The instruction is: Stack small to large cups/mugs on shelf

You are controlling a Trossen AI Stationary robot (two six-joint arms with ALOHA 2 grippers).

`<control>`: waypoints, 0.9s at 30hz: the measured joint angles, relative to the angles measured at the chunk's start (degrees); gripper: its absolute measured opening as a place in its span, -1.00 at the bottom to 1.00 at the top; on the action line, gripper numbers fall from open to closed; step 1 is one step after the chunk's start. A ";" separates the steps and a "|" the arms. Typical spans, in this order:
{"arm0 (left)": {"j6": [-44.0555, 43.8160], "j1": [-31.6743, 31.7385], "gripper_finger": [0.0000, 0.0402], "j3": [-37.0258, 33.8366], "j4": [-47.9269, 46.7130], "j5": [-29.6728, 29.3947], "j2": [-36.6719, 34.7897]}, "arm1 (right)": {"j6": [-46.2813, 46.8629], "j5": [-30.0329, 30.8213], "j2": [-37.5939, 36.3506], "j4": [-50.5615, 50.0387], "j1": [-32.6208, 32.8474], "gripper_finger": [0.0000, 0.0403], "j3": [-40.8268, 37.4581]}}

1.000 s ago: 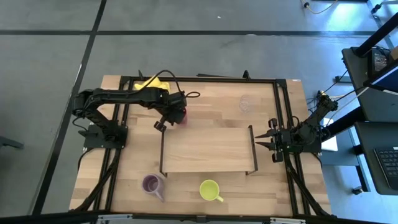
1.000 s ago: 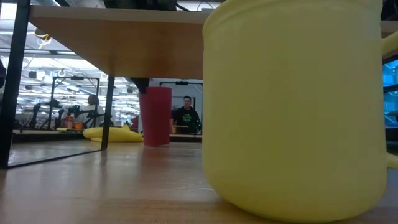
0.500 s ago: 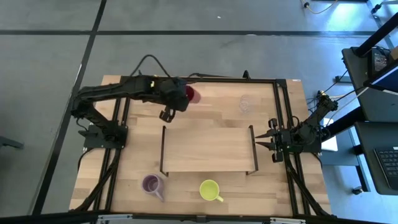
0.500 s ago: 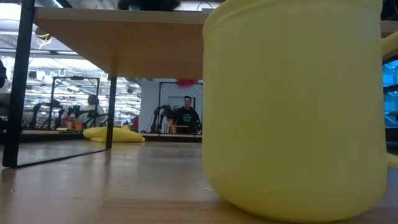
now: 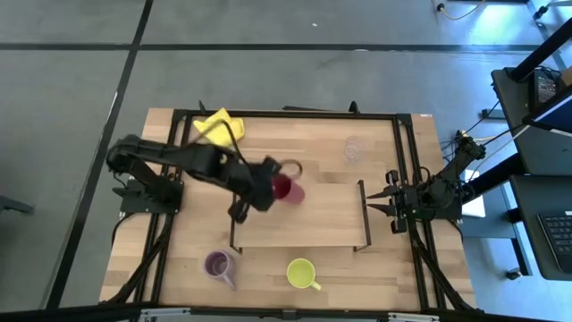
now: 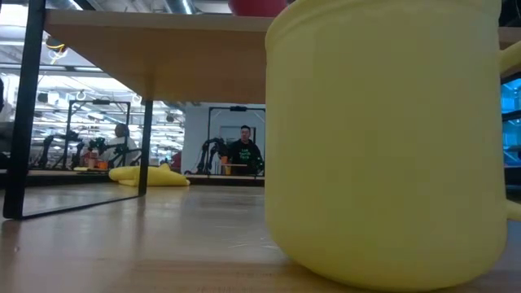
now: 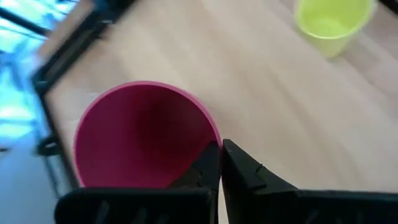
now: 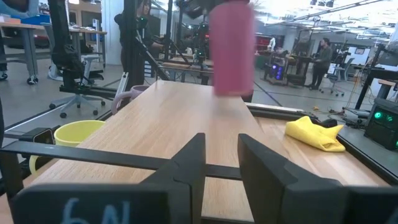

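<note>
My left gripper point(image 5: 273, 189) is shut on the red handleless cup point(image 5: 288, 190), over the far left part of the light-wood shelf point(image 5: 308, 224). The cup's bottom shows above the shelf board in the low view point(image 6: 256, 6). The yellow-green mug point(image 5: 302, 274) and the purple mug point(image 5: 219, 265) stand on the table near the front edge. The clear glass point(image 5: 354, 149) stands at the far right. My right gripper point(image 5: 374, 202) waits open at the shelf's right end. My left gripper holds the red cup by its wall at the rim point(image 7: 211, 138), with one finger point(image 7: 205, 168) inside the cup and one point(image 7: 245, 174) outside. The fingers come from above, pointing down. The cup hangs upright, mouth up; whether its bottom touches the shelf board, I cannot tell.
A yellow cloth point(image 5: 217, 125) lies at the table's far left corner. The shelf has thin black frames at both short ends point(image 5: 362, 215). A black rail frame point(image 5: 402, 161) runs around the tabletop. A person point(image 6: 245, 150) stands in the room beyond the table.
My left gripper has lifted the red cup off the table behind the shelf's left end. It swung the cup up toward the far edge, then carried it toward the near and right edges, over the shelf. The cup now stays upright, off the tabletop.
</note>
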 joint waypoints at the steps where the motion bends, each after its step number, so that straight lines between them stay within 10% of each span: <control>1: -0.36 -0.80 -1.00 0.00 -1.06 0.55 0.92 | 0.00 0.02 0.00 -0.02 -0.01 -0.52 -0.02; 27: -27.70 -1.07 -1.00 8.63 -1.24 5.99 2.32 | 0.00 0.00 0.00 -0.08 0.02 -0.52 -0.02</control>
